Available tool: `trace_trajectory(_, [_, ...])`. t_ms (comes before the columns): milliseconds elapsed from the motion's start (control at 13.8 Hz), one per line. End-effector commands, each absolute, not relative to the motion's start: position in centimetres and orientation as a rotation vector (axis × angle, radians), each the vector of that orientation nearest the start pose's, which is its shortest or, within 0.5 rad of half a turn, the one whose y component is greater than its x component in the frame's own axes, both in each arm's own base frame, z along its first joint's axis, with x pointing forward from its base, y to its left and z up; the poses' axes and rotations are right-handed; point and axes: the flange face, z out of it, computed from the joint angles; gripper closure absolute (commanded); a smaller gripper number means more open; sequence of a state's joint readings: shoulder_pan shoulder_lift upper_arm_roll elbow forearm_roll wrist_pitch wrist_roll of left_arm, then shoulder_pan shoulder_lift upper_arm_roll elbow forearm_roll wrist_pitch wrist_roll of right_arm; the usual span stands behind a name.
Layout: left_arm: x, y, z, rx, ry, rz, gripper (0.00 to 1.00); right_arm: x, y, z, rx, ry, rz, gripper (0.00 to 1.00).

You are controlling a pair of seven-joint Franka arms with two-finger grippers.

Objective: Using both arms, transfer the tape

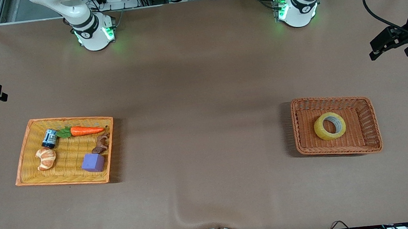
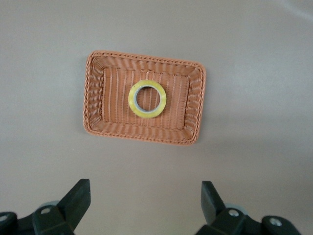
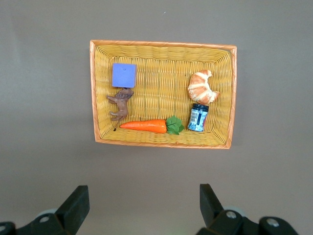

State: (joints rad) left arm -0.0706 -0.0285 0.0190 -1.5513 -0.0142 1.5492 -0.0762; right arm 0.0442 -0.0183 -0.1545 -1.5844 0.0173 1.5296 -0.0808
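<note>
Tape roll (image 1: 329, 126) lies flat, hole upward, near the centre of the brown wicker basket (image 1: 370, 146), which sits on the tabletop (image 1: 201, 92) toward the left arm's end, at about 3 o'clock of the front view. The yellow tray (image 1: 28, 178), at about 9 o'clock toward the right arm's end, holds a carrot (image 1: 86, 130), croissant (image 1: 46, 158), small jar (image 1: 49, 138), purple block (image 1: 93, 162) and a brown figure (image 1: 101, 144); no tape is in it. Left gripper (image 2: 145, 196) hangs high over the bare tabletop beside the brown basket, fingers spread wide, holding nothing. Right gripper (image 3: 144, 198) hangs likewise beside the yellow tray, fingers wide, holding nothing. Judgement: both arms stand clear, which suits either a roll awaiting collection or one already delivered; this arrangement does not settle which.
</note>
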Motion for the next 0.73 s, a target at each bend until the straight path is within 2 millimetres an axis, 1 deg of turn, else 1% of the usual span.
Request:
trace_trajectory(0, [53.75,-2.74,64.82,-3.108,-0.046,0.013,0.00,54.39,-6.10,62.82,-3.132,0.036,0.049,0.00])
trace_trajectory(218, [54.12,-2.61,64.29,-3.100,-0.054,0.029,0.00,54.40,-6.02,62.82,-3.132,0.033,0.049,0.00])
trace_trajectory(654, [54.13,-2.54,64.37,-3.094,-0.059,0.026,0.00,54.43,-6.10,62.73,-3.132,0.036,0.052,0.00])
